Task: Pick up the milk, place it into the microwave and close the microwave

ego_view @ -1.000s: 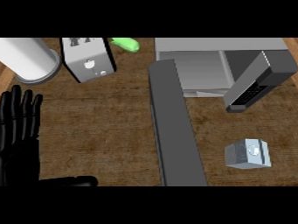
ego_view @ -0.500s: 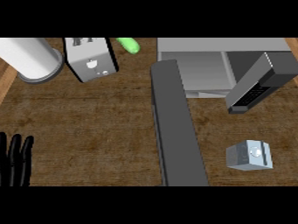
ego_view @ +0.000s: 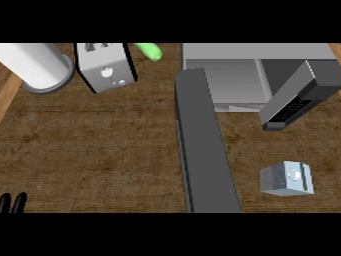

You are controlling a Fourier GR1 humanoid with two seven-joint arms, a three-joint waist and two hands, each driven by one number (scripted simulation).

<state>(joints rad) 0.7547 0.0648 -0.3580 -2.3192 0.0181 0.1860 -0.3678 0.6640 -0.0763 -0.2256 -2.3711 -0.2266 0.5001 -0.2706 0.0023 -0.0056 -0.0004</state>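
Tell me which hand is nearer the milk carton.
Only the left hand shows, fingertips at the lower left corner, far across the counter from the milk carton. The right hand is out of view, so no comparison.

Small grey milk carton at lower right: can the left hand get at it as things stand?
Probably not easily. The small grey milk carton sits right of the long dark grey open microwave door, which crosses the counter between it and the black left hand, low at the left edge. The right hand isn't visible.

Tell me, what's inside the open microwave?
Only a pale bare floor shows inside the microwave; its top hides the back part. The milk sits outside on the counter, right of the open door.
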